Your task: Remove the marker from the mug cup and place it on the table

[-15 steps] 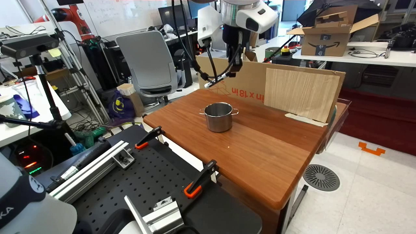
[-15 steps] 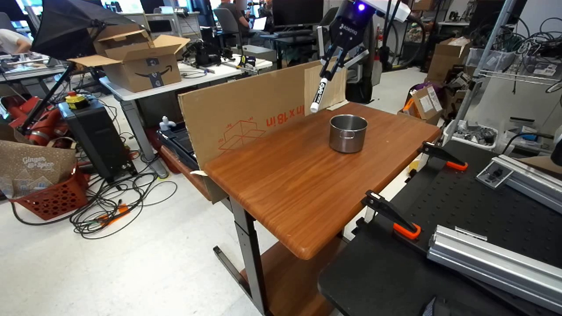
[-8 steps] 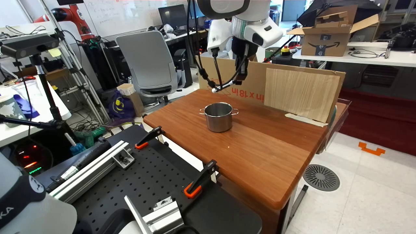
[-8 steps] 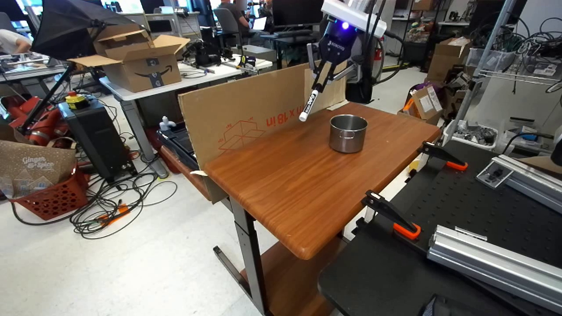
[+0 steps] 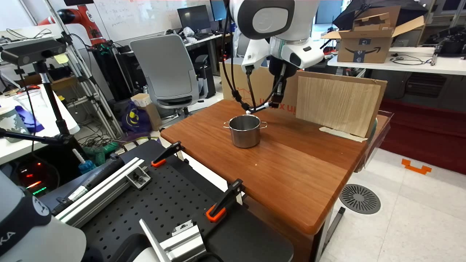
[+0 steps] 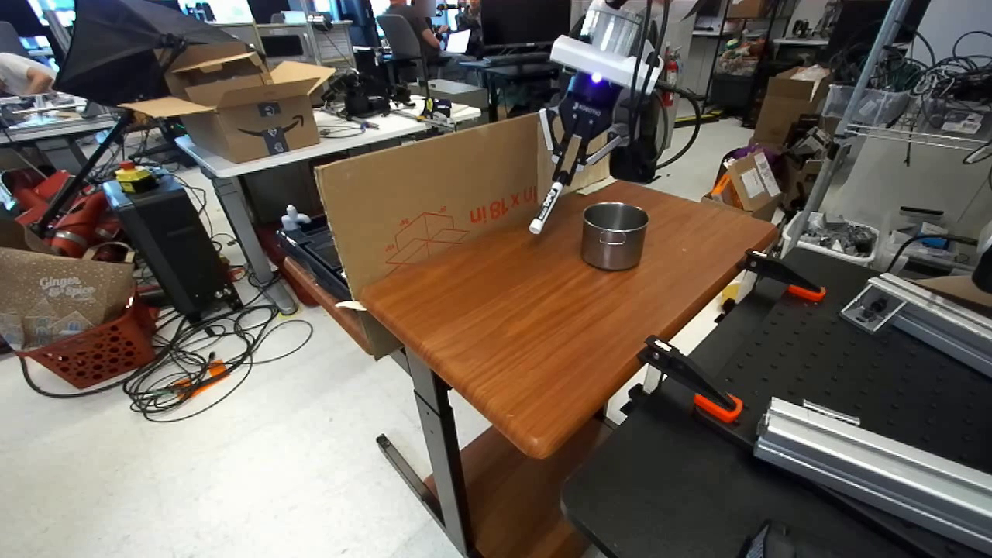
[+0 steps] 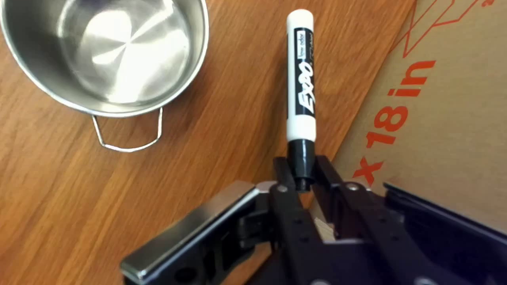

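Note:
The marker is a white pen with a black label and black cap; it shows in the wrist view and both exterior views. My gripper is shut on its black cap end. The white end sticks out from the fingertips, tilted downward in an exterior view. The mug cup, a silver metal pot with wire handles, stands upright on the table in both exterior views. In the wrist view its inside wall and bare bottom show. The marker is outside the cup, beside it, above the table.
A cardboard sheet stands upright along the table's back edge, close to the gripper. A black perforated bench adjoins the front edge, with black-and-orange clamps at the joint. A cable hangs beside the gripper.
My gripper has come down toward the table with the marker still in it, and the marker hangs less steeply in an exterior view. The cup has not moved.

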Tool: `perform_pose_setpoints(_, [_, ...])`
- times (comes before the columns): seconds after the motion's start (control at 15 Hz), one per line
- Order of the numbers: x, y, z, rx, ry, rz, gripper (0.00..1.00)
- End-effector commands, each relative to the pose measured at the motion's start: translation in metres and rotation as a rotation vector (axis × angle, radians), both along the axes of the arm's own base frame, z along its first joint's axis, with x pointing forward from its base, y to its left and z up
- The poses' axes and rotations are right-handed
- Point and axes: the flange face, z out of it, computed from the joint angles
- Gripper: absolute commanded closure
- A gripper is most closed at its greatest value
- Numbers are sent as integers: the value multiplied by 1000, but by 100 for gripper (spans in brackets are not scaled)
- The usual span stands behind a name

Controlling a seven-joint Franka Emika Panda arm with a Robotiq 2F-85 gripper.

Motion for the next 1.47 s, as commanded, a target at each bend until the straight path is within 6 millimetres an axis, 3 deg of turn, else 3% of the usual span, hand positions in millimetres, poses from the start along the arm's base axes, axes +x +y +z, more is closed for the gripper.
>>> perform_pose_setpoints(0.0, [11,-7,-9,-42,30,-43,95])
perform_pose_setpoints(0.73, [32,-25,-51,-150,106,-135,95])
perform_pose_setpoints(1.07, [35,-23,-73,-209,148,-148,95])
perform_pose_setpoints(1.27, [38,-20,-73,-231,159,-150,95])
perform_pose_setpoints(1.33, [38,-19,-73,-235,167,-153,55])
perform_pose_setpoints(1.4, [39,-18,-73,-235,167,-155,53])
